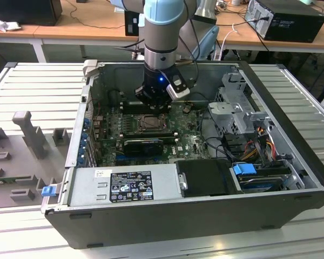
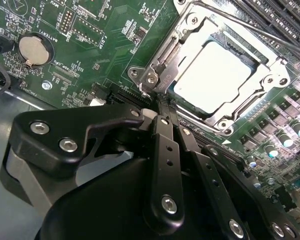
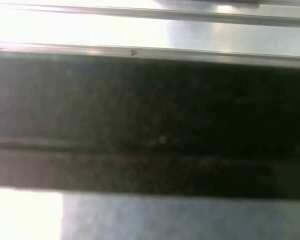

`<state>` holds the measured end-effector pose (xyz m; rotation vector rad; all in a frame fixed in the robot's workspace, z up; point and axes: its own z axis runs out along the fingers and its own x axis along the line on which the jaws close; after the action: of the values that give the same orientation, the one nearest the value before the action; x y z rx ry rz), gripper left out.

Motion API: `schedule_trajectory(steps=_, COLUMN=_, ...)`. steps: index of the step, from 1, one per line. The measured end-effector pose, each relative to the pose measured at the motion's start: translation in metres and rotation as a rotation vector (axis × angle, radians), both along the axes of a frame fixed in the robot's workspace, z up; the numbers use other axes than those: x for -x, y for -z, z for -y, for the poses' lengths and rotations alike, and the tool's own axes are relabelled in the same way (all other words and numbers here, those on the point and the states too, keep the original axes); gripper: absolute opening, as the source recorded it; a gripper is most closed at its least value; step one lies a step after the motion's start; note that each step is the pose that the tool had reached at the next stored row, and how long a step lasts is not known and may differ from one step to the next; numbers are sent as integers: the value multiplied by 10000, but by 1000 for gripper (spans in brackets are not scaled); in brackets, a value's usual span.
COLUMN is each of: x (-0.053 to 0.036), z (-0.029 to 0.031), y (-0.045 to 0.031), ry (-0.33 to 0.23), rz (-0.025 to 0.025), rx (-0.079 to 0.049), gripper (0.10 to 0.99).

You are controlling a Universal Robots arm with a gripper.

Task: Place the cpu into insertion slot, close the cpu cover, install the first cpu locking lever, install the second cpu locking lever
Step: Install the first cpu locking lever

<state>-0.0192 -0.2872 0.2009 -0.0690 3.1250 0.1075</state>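
The pincer sits fingers together at the cpu cover's far side. The cover lies closed over the cpu, seated in the insertion slot.

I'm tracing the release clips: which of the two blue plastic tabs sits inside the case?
The blue tab on the drive bay, at the exterior view's right; the other blue tab hangs off the case's outer corner at the left.

Wood desks behind, slatted metal bench.
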Motion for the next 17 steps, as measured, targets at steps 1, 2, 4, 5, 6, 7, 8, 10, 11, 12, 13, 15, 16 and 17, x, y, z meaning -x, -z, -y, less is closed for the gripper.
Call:
schedule_trajectory(steps=1, x=0, z=-1, y=0, ry=0, rz=1, rx=-21, gripper=106)
schedule_trajectory(steps=2, x=0, z=-1, y=0, ry=0, rz=1, rx=-38, gripper=106)
schedule_trajectory(steps=4, x=0, z=-1, y=-1, ry=0, rz=2, rx=-67, gripper=106)
schedule_trajectory(steps=5, x=-1, z=-1, y=-4, ry=-1, rz=3, rx=-75, gripper=106)
schedule_trajectory(steps=6, x=-1, z=-1, y=-11, ry=0, rz=3, rx=-76, gripper=106)
schedule_trajectory(steps=7, x=-1, z=-2, y=-22, ry=-1, rz=4, rx=-77, gripper=106)
schedule_trajectory(steps=8, x=0, z=-1, y=-39, ry=0, rz=1, rx=-72, gripper=106)
schedule_trajectory(steps=10, x=0, z=-1, y=-98, ry=0, rz=1, rx=-73, gripper=106)
schedule_trajectory(steps=11, x=0, z=-1, y=-126, ry=1, rz=0, rx=-73, gripper=106)
schedule_trajectory(steps=12, x=0, z=-1, y=-140, ry=0, rz=0, rx=-72, gripper=106)
schedule_trajectory(steps=13, x=0, z=-1, y=-139, ry=0, rz=2, rx=-74, gripper=106)
schedule_trajectory(steps=15, x=-1, z=15, y=-140, ry=-2, rz=0, rx=-73, gripper=106)
schedule_trajectory(steps=16, x=0, z=26, y=-140, ry=0, rz=0, rx=-71, gripper=106)
schedule_trajectory(steps=17, x=0, z=38, y=-140, ry=0, rz=0, rx=-72, gripper=106)
